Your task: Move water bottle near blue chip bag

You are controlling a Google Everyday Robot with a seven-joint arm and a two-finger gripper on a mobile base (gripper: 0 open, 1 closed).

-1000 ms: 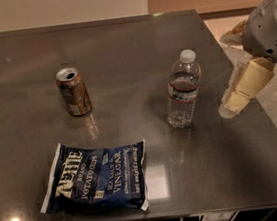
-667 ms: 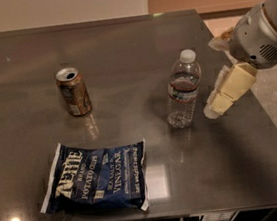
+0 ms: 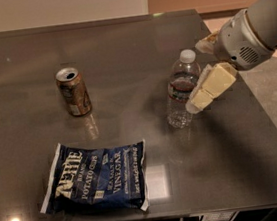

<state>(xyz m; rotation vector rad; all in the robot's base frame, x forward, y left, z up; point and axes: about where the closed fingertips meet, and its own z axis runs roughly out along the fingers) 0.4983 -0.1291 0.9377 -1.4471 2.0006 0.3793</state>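
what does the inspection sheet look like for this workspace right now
surface: dark glossy table, glare spots
job's things: water bottle upright, right of centre; blue chip bag flat at front left, apart from the bottle
clutter: opened soda can upright, back left
grippers: gripper open at the bottle's right side; contact cannot be told
cables: nothing seen
surroundings: pale wall behind, floor at right

arm (image 3: pixel 263 21) cut by right edge | tool (image 3: pixel 196 77) beside water bottle (image 3: pixel 178 97), far finger (image 3: pixel 205 43) half hidden
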